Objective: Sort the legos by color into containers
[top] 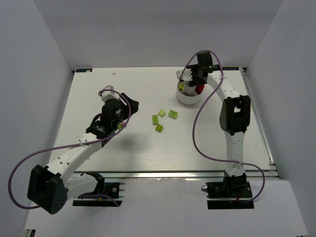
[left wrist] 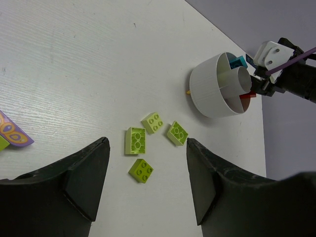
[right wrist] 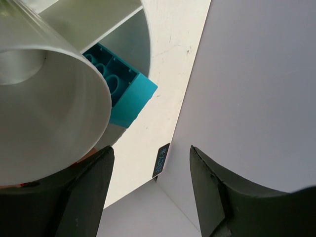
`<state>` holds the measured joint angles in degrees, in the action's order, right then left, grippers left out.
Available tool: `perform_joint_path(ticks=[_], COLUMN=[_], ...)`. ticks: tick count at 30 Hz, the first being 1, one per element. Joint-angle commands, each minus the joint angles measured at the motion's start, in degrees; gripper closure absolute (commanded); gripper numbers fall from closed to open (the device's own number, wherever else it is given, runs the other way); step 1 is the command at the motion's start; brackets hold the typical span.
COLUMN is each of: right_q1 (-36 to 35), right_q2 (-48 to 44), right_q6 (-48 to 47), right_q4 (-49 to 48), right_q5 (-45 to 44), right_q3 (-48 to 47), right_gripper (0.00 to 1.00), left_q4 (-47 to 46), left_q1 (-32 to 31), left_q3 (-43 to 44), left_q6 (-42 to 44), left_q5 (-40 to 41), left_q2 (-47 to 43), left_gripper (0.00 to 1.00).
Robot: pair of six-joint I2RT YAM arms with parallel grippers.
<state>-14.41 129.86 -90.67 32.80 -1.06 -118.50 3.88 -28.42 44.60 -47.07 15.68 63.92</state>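
Right wrist, R claw (right wrist: 150, 153) wide open, empty, nr dish (right wrist: 59, 113)

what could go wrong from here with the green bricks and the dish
1. The four green bricks lie close together just ahead of the open left gripper. Closing on one could push its neighbours aside or catch two at once.
2. The open right gripper sits right against the white dish, so a careless move might shove or tip it.
3. The cyan brick pokes up past the dish rim, so a knock might flip it out.
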Motion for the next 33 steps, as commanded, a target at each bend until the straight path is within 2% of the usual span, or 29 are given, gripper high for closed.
perform_joint_path(ticks=[1, 5, 11, 17, 20, 21, 22, 24, 26, 29, 30, 32, 33], right_q1=[-0.35, -0.18, 1.67, 4.48, 5.54, 5.89, 6.06, 6.15, 6.07, 6.15, 6.07, 5.89, 5.28], right_q2=[-0.66, -0.58, -1.71, -6.02, -9.00, -10.06, -12.68, -16.38, -23.23, -32.72, -36.05, -38.36, -39.06], right_q6=[-13.04, -10.76, -6.63, -1.80, 7.23, 10.75, 18.35, 24.90, 33.25, 43.52, 43.74, 47.92, 49.00], right_q4=[2.63, 1.04, -1.77, -4.66, -7.82, -8.53, -9.06, -9.59, -10.29, -14.95, -13.48, -12.85, -12.58], right_q5=[0.53, 0.53, 0.53, 3.17, 4.74, 7.01, 8.34, 14.81, 20.10, 32.22, 40.61, 47.96, 54.00], right_q3=[-1.47, -3.66, -7.36, -5.26, -3.59, -3.15, -1.49, 1.85, 10.01, 23.25, 25.75, 31.19, 32.44], right_gripper=[0.32, 0.31, 0.25, 0.20, 0.19, 0.18, 0.17, 0.11, 0.11, 0.11, 0.11, 0.22, 0.37], left_q4=[-0.89, -0.54, 0.33, 1.65, 4.20, 5.08, 7.26, 9.99, 14.47, 20.54, 21.86, 24.85, 25.56], left_q1=[-0.14, -0.14, -0.14, -0.14, -0.05, -0.05, 0.21, 0.74, 1.88, 4.25, 5.82, 7.50, 8.38], left_q3=[-0.04, 0.22, 0.84, 1.81, 2.77, 3.03, 3.65, 4.44, 5.85, 7.51, 7.78, 8.13, 8.14], left_q6=[-0.30, -0.22, -0.04, 0.14, 0.40, 0.40, 0.49, 0.57, 0.57, 0.40, 0.40, 0.31, 0.31], left_q5=[0.49, 0.58, 0.49, 1.02, 2.15, 3.03, 3.30, 3.91, 4.01, 2.87, 2.08, -0.64, -1.78], left_q2=[-1.25, -1.43, -1.17, -1.08, -1.34, -1.43, -1.43, -1.26, -0.99, 0.32, 1.28, 2.26, 2.96], left_gripper=[0.27, 0.27, 0.27, 0.27, 0.25, 0.23, 0.23, 0.21, 0.19, 0.15, 0.15, 0.09, 0.09])
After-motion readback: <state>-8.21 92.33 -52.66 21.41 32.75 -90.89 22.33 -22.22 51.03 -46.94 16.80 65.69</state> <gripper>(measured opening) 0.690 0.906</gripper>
